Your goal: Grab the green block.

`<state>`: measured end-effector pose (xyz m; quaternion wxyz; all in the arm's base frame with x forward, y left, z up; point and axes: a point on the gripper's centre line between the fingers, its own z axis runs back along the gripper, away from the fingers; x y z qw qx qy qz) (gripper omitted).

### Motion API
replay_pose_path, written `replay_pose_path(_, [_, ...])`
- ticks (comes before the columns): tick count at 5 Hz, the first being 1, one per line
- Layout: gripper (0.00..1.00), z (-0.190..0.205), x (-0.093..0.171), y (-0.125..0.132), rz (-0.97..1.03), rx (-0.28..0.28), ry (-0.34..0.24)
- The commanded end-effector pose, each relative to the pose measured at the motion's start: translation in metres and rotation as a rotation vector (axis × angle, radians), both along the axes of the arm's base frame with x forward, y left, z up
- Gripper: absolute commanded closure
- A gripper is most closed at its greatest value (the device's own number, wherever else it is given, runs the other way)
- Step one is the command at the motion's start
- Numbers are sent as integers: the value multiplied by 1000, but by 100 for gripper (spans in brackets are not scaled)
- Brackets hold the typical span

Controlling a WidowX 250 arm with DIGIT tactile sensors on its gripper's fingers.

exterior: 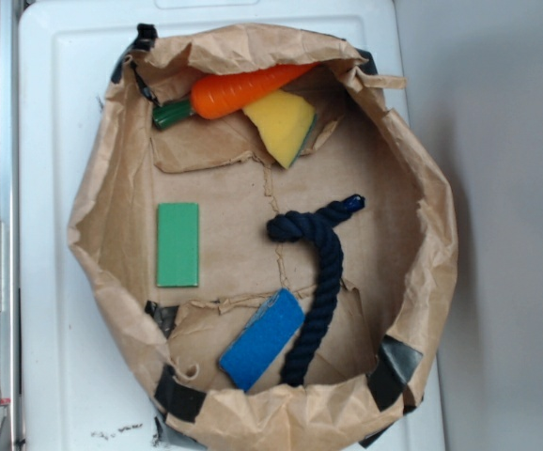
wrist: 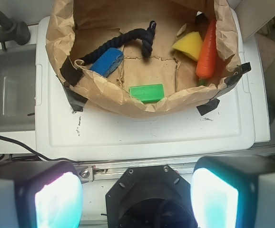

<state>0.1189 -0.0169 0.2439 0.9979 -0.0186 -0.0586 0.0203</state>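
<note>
Green block (exterior: 178, 244) unobstructed — rope (exterior: 314, 272), blue block (exterior: 262, 338) apart.

one green block (exterior: 178, 244), one blue block (exterior: 262, 338), one carrot (exterior: 239, 91), one sponge wedge (exterior: 283, 124), one rope (exterior: 318, 272)

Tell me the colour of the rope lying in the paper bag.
Dark navy blue rope, shown best in the exterior view.

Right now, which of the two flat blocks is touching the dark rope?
The blue block. The rope runs along its side, touching it. The green block lies alone on the paper, apart from everything else.
</note>
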Motion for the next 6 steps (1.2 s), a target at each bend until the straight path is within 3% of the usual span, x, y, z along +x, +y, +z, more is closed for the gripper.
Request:
replay_pose_path(1, [0,0,0,0,0,0,0])
replay_pose_path(2, [0,2,-3,0,3,1,38])
replay_pose_path(3, [0,-2,-49,16,3,15,56])
replay_pose_path(4, [0,-5,-64,18,12,10,73])
replay_pose_path(5, [0,-7,-23,8,41,-27,76])
replay_pose_path(6, [0,-7,-23,8,41,-27,76])
